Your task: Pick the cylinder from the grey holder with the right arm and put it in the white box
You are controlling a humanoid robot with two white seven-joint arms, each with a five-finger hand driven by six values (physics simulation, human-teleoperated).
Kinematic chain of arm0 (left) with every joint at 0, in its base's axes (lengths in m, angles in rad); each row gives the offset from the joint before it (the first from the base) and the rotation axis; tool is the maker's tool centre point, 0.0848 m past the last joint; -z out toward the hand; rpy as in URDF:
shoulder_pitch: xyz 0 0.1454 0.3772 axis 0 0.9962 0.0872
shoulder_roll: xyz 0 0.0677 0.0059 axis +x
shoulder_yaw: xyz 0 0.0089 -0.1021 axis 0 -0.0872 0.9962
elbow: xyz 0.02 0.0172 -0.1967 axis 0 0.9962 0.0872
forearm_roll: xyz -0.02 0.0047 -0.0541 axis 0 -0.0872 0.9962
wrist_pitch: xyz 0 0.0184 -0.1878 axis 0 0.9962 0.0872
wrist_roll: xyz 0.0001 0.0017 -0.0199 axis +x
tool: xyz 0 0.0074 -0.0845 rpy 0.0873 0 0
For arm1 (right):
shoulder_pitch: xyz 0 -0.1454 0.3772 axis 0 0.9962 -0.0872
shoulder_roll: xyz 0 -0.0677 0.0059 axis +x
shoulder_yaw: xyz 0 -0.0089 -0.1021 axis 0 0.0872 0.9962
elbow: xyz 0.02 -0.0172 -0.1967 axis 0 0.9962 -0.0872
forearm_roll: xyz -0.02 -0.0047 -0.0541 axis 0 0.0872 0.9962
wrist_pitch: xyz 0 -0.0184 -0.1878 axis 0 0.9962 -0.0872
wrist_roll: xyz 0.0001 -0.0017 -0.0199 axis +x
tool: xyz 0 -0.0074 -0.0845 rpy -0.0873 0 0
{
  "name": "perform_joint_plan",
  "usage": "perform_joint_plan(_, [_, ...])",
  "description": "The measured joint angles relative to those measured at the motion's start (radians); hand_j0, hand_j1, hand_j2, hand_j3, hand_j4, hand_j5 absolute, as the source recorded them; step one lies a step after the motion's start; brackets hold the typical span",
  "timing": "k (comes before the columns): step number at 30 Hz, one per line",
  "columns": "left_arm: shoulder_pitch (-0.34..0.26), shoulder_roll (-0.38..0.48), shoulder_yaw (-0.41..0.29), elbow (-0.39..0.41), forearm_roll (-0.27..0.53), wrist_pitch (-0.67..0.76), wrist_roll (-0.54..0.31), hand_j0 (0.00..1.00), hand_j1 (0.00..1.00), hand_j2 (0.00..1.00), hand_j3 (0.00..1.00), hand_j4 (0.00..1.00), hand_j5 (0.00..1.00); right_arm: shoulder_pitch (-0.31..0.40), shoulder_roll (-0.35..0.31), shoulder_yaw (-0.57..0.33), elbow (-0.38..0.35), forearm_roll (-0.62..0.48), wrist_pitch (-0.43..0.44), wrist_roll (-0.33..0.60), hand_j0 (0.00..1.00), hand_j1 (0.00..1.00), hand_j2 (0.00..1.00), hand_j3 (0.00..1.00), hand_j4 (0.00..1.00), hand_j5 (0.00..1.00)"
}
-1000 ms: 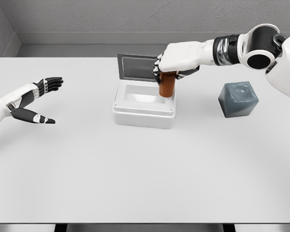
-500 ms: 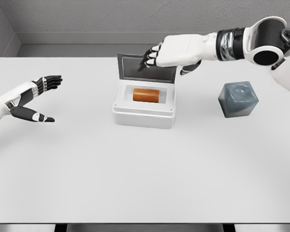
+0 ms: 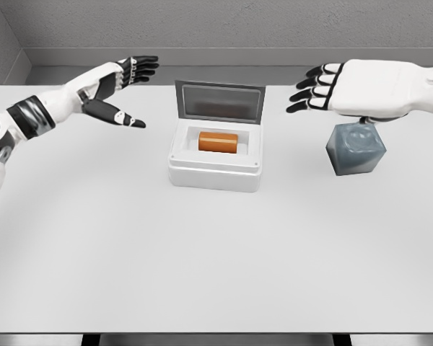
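Lying on its side inside the white box (image 3: pixel 215 155), the cylinder (image 3: pixel 218 141) sat centred in the recess, orange-brown, long axis running left to right, clear of both hands; judged from that, the placing step looked done. The box lid (image 3: pixel 219 102) stood upright at the back edge, hinged open so the recess was reachable from above and from the front. The right hand (image 3: pixel 332 88) hovered above the grey holder (image 3: pixel 356 148), well to the right of the box, fingers spread and pointing left, palm down, holding nothing. It partly covered the holder's top, so the socket could not be checked fully, though no cylinder showed there. The holder sat tilted on the surface (image 3: pixel 202 252), one corner toward the camera, apart from the box, probably spaced that way to give the arm room to lift out and carry across. The left hand (image 3: pixel 115 90) was raised at upper left, fingers extended and relaxed, thumb pointing toward the box, empty, some way left of the lid; it took no part in the pick by the task wording, and its reach toward the lid side might suit closing it, but that is a guess. Nothing else lay on the surface. Risk seemed low: cylinder seated flat below the rim, unlikely to roll out.
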Motion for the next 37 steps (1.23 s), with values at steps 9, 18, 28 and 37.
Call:
perform_joint_plan(9, [-0.015,-0.064,-0.010,-0.005,-0.022,0.008,0.000,1.00,1.00,1.00,1.00,1.00,1.00,0.002,-0.014,0.002,-0.013,-0.001,0.000,0.000,1.00,1.00,1.00,1.00,1.00,1.00])
perform_joint_plan(18, [-0.025,-0.071,-0.061,-0.056,-0.037,0.005,0.002,1.00,1.00,1.00,1.00,1.00,1.00,0.000,-0.017,0.002,-0.013,-0.001,0.000,0.000,1.00,1.00,1.00,1.00,1.00,1.00])
perform_joint_plan(28, [-0.029,-0.043,-0.064,-0.074,-0.005,0.003,0.000,1.00,1.00,1.00,1.00,1.00,1.00,0.000,-0.011,0.002,-0.013,-0.001,0.000,0.000,1.00,1.00,1.00,1.00,1.00,1.00])
perform_joint_plan(37, [-0.018,0.015,-0.036,0.068,0.002,-0.070,0.000,1.00,1.00,1.00,1.00,1.00,1.00,0.000,-0.011,0.001,-0.013,-0.001,0.000,0.000,1.00,1.00,1.00,1.00,1.00,1.00])
